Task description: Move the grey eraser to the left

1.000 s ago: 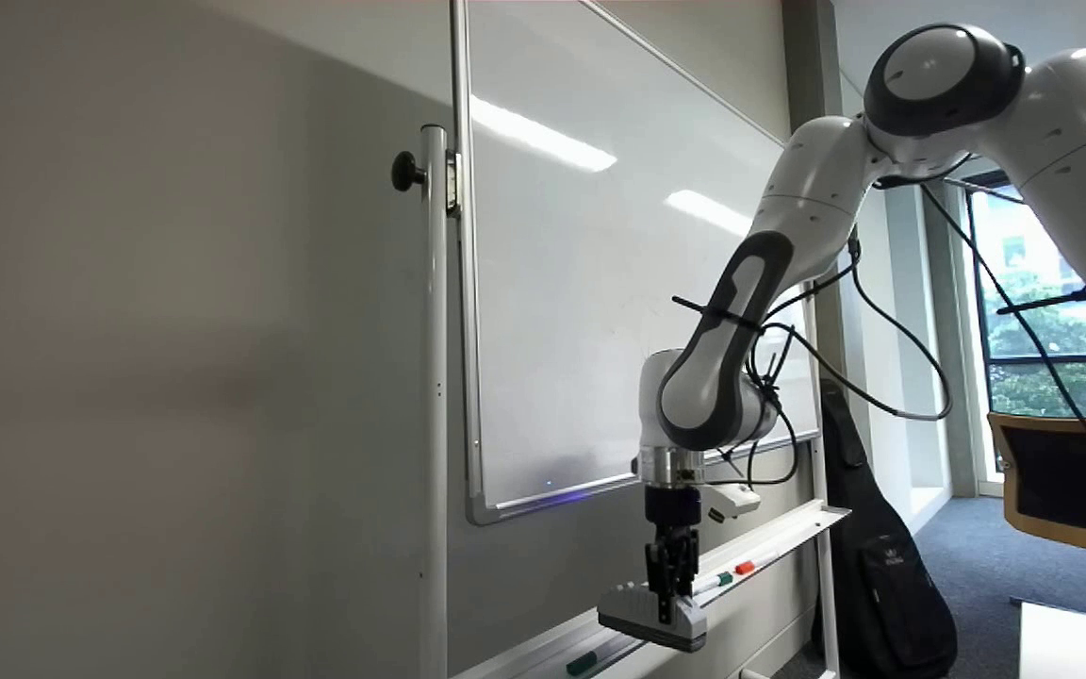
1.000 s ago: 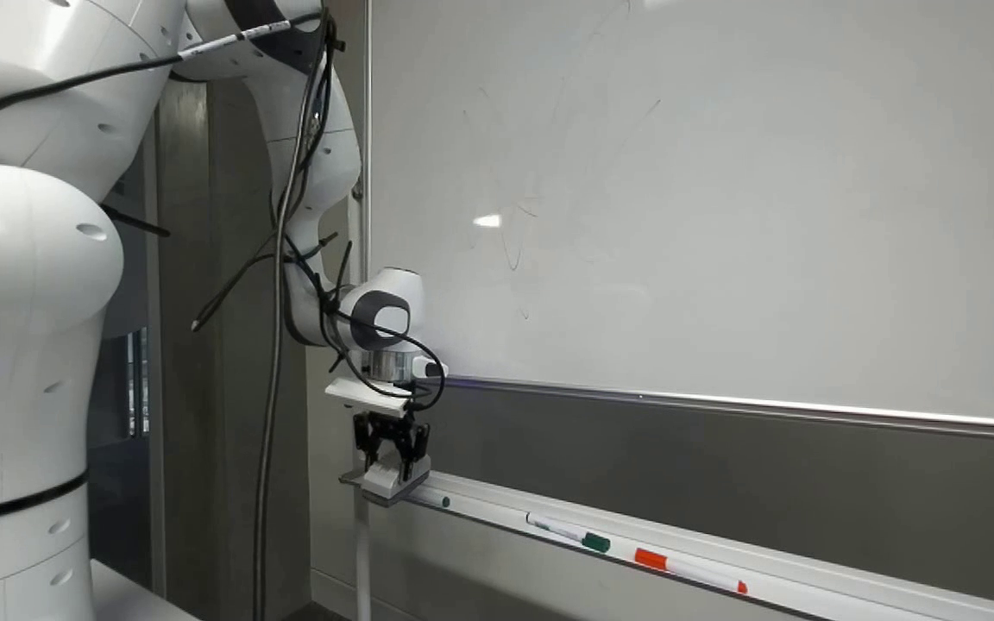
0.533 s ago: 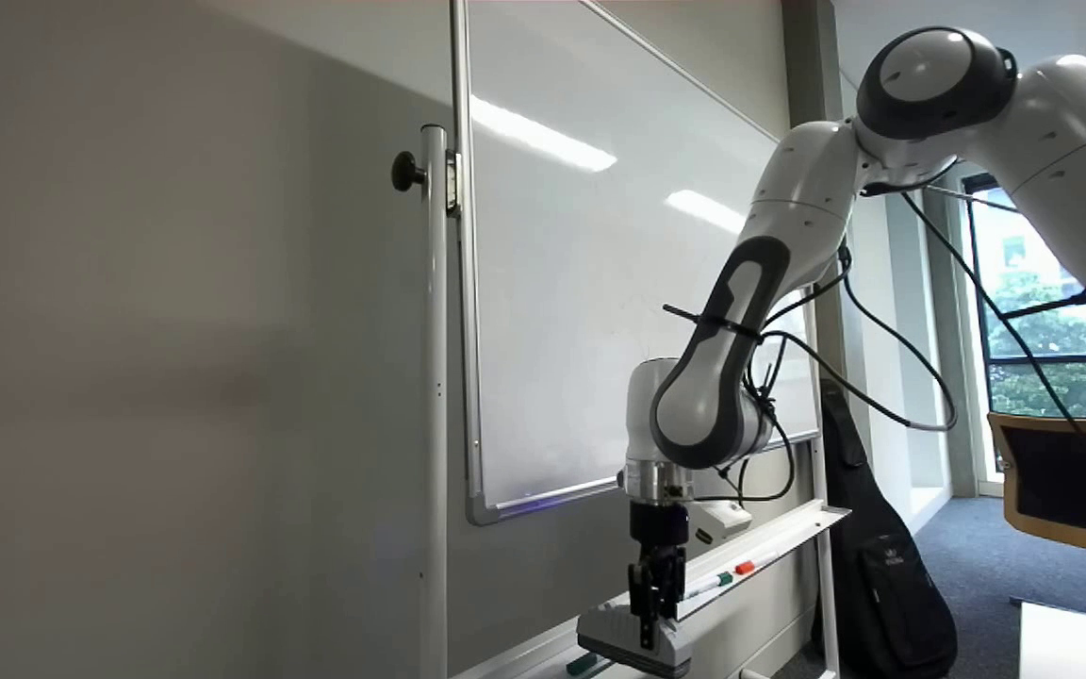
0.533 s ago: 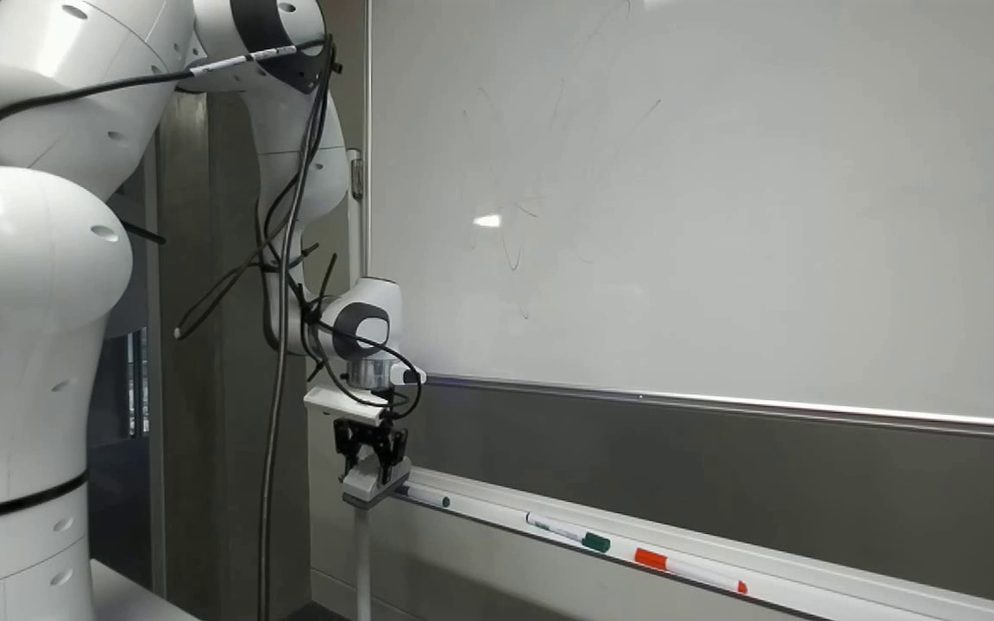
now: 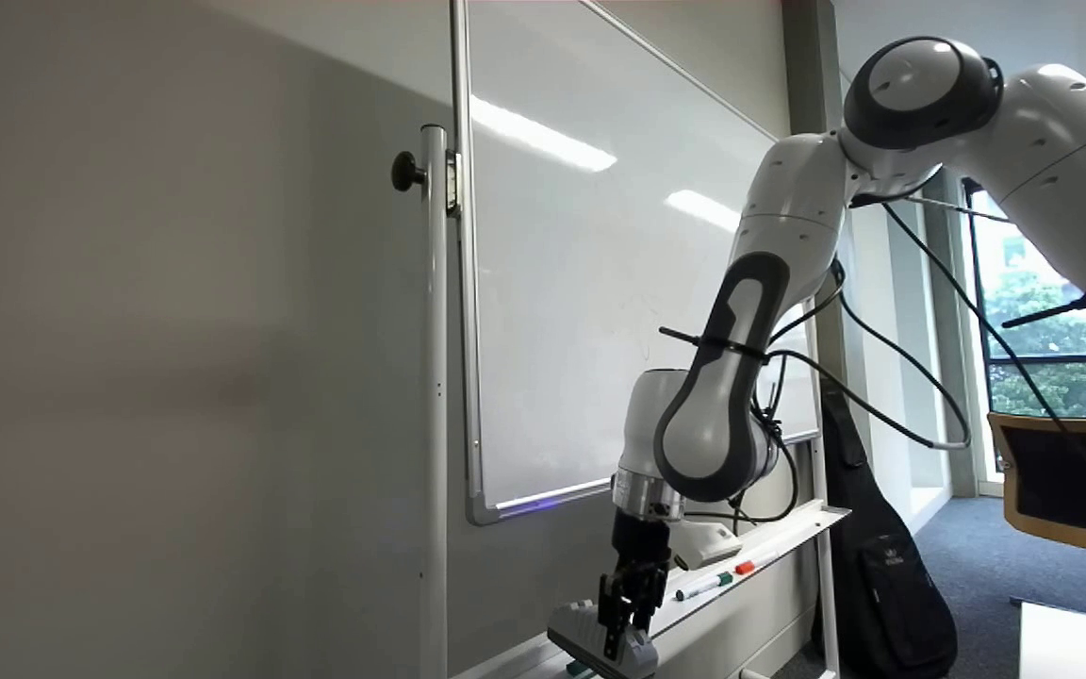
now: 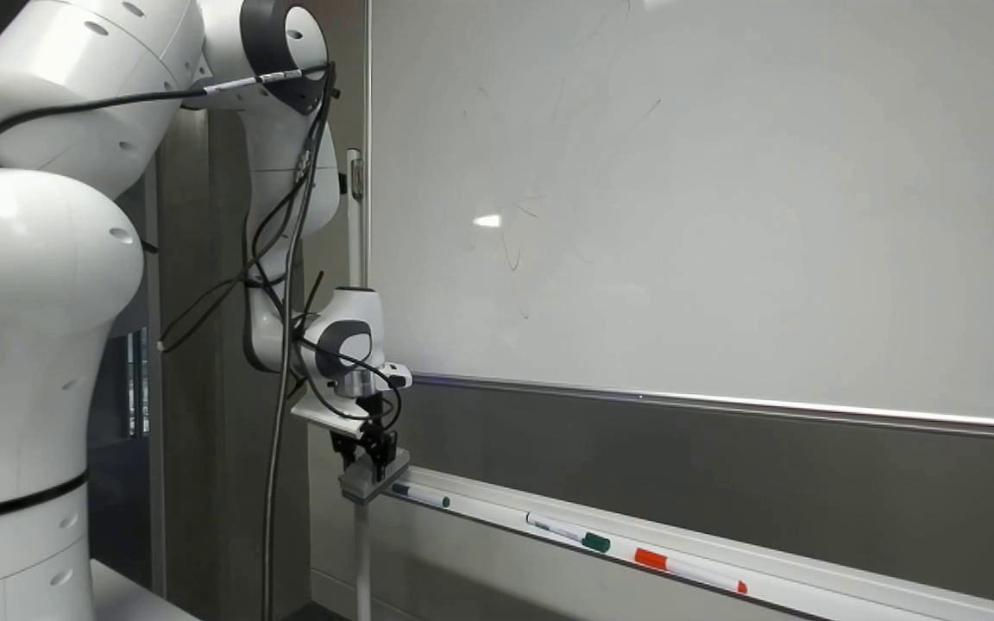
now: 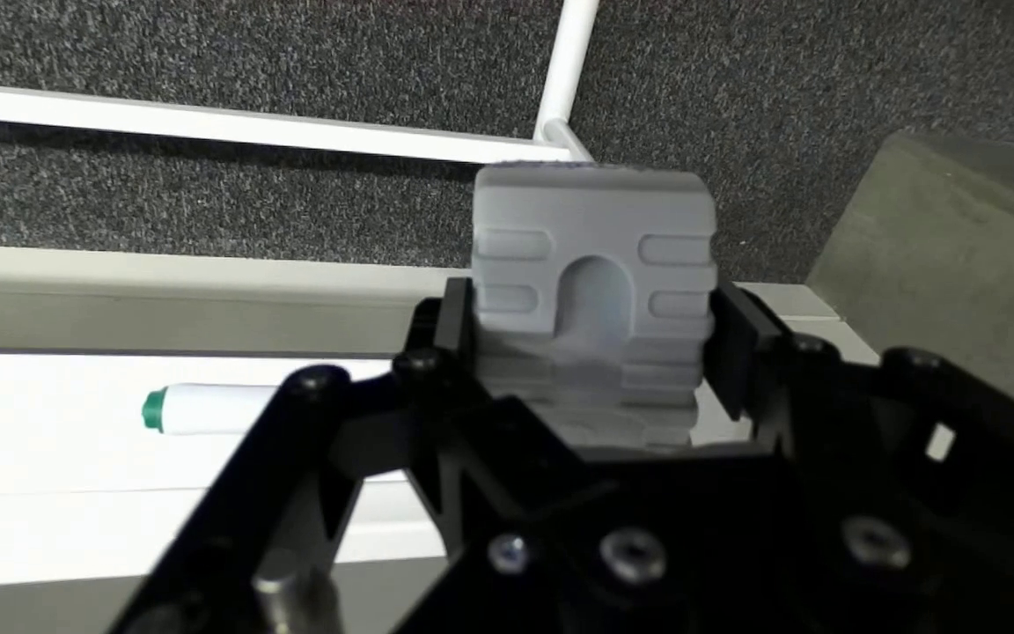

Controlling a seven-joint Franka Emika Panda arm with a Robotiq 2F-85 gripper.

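Markers [image 6: 562, 529], two green-ended and one red-ended, are lying in the long white tray [image 6: 487, 511], while near one end of it my gripper [image 7: 593, 339] is clasping the grey eraser [image 7: 595, 291] by two opposite sides, holding it tilted.

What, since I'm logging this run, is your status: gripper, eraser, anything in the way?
Gripper shut on grey eraser. Eraser close to tray, contact unclear. Nearest marker lies on tray, possibly in the way.
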